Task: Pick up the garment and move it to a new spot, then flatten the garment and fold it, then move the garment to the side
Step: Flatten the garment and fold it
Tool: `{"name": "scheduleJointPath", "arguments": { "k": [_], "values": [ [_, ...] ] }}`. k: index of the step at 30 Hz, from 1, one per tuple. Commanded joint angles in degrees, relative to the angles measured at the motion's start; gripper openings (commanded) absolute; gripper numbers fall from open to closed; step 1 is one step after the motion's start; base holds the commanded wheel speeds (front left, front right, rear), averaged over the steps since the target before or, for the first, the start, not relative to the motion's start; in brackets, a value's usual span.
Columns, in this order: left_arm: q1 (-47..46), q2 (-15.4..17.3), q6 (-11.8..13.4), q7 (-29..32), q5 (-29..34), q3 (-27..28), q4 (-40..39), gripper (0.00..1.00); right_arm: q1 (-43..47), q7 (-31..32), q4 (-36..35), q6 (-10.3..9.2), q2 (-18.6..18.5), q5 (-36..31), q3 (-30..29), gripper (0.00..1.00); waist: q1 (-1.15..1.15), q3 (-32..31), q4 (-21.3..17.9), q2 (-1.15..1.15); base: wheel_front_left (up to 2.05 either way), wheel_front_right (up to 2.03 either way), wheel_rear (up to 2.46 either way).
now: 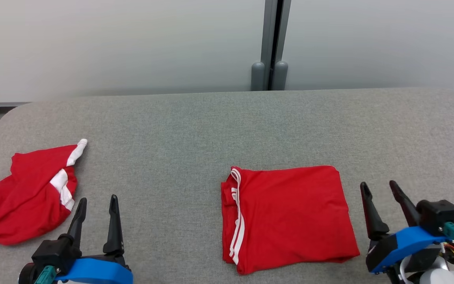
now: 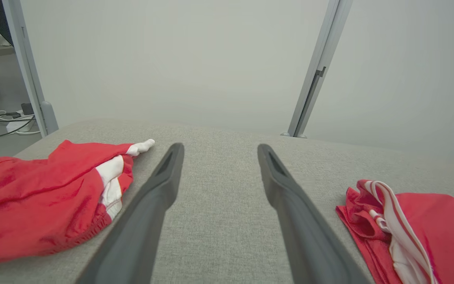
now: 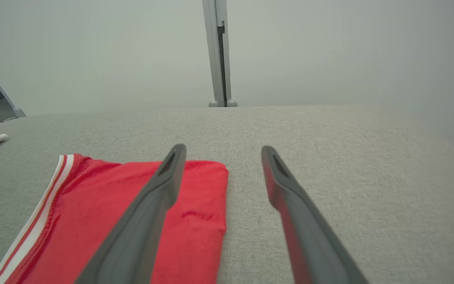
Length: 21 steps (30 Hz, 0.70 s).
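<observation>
Left jaws and right jaws gape, flanking the folded garment (image 1: 288,217).

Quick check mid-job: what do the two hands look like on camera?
Left hand and right hand match: two long, tapered dark fingers on a black base, a blue shell behind, and a teal connector. The right also shows coloured wires and a pale forearm.

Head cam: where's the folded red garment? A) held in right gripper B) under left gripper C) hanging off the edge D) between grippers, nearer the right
D: the folded red garment lies flat between the open left gripper and open right gripper, closer to the right.
</observation>
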Motion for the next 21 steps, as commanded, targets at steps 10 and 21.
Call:
{"name": "scheduleJointPath", "arguments": {
  "k": [10, 21],
  "values": [
    [-2.69, -0.1, -0.36, -0.24, 0.78, -1.07, -0.68, 1.0, -11.43, -1.81, 17.8, 0.01, 0.47, 3.03, 10.39, 0.0, 0.01, 3.42, 3.23, 0.01, 0.0, 0.0, 0.0],
    [-5.87, -0.38, -0.84, -0.24, 1.47, -3.39, 0.72, 1.0, -23.92, -0.99, 36.54, 0.01, 0.43, 12.72, 28.98, 0.0, 0.01, 5.94, 7.82, 0.01, 0.0, 0.0, 0.0]
  ]
}}
